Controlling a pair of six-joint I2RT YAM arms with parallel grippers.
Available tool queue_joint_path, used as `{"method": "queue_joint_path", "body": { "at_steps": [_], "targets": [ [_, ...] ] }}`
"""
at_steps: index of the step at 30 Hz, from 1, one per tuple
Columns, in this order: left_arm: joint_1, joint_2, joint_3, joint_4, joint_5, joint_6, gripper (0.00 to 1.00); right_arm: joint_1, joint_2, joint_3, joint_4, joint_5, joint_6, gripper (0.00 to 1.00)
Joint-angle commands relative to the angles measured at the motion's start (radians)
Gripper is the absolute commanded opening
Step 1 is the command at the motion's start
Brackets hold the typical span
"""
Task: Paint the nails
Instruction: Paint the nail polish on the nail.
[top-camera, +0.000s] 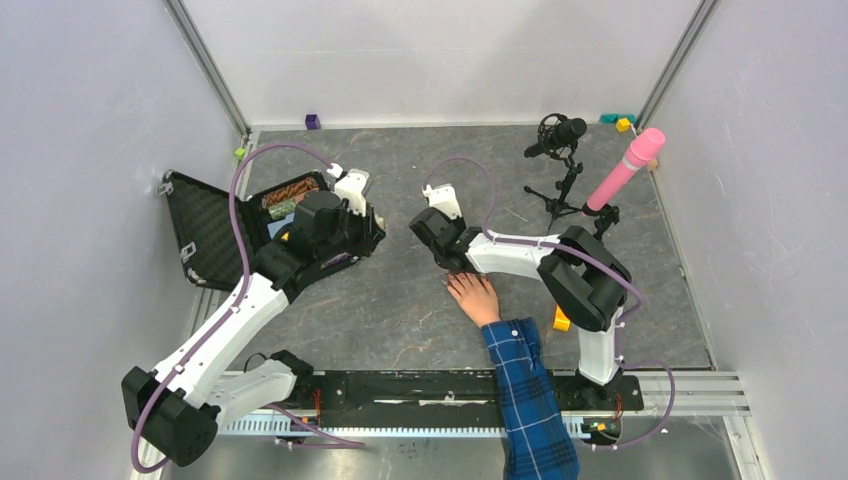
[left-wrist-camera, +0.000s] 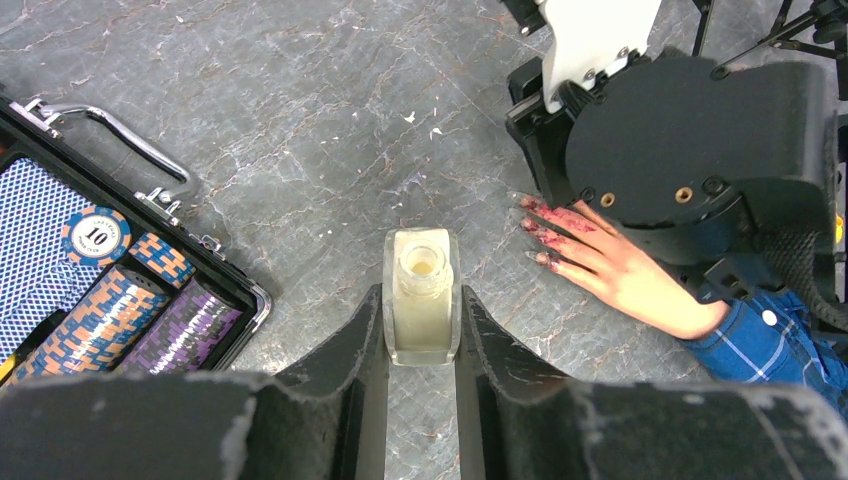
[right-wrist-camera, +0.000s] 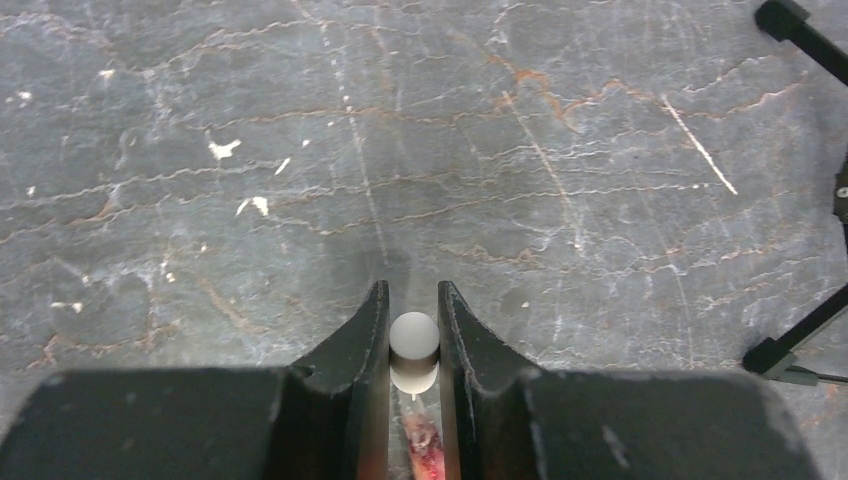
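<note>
A pale hand (top-camera: 475, 297) in a blue plaid sleeve (top-camera: 525, 385) lies flat on the grey table. Its nails (left-wrist-camera: 530, 224) are smeared dark pink and point toward the left arm. My left gripper (left-wrist-camera: 422, 295) is shut on a small whitish bottle (left-wrist-camera: 422, 310), which is uncapped and held upright to the left of the hand. My right gripper (right-wrist-camera: 412, 300) hovers over the fingertips, shut on the round white brush cap (right-wrist-camera: 414, 340). Below the cap, between the jaws, a red-stained fingertip (right-wrist-camera: 425, 445) shows. The brush tip itself is hard to make out.
An open black case of poker chips (top-camera: 215, 225) lies at the left. A microphone on a tripod (top-camera: 557, 135) and a pink cylinder (top-camera: 627, 167) stand at the back right. Small coloured blocks (top-camera: 313, 121) sit by the back wall. A yellow piece (top-camera: 561, 321) lies near the right arm.
</note>
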Motion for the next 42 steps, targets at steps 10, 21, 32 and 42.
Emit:
{"method": "queue_joint_path", "body": {
  "at_steps": [10, 21, 32, 42],
  "targets": [
    [0.007, -0.010, 0.005, 0.027, -0.013, -0.001, 0.04, -0.028, -0.056, -0.030, 0.033, 0.038, 0.005, 0.00],
    [0.007, -0.011, 0.005, 0.027, -0.011, -0.001, 0.04, -0.022, -0.028, -0.013, 0.065, -0.029, 0.005, 0.00],
    [0.006, -0.010, 0.006, 0.027, -0.010, -0.002, 0.04, -0.007, -0.021, -0.009, 0.063, -0.028, -0.010, 0.00],
    [0.007, -0.013, 0.005, 0.027, -0.011, -0.002, 0.04, 0.008, -0.021, 0.000, 0.064, -0.046, -0.011, 0.00]
  ]
}}
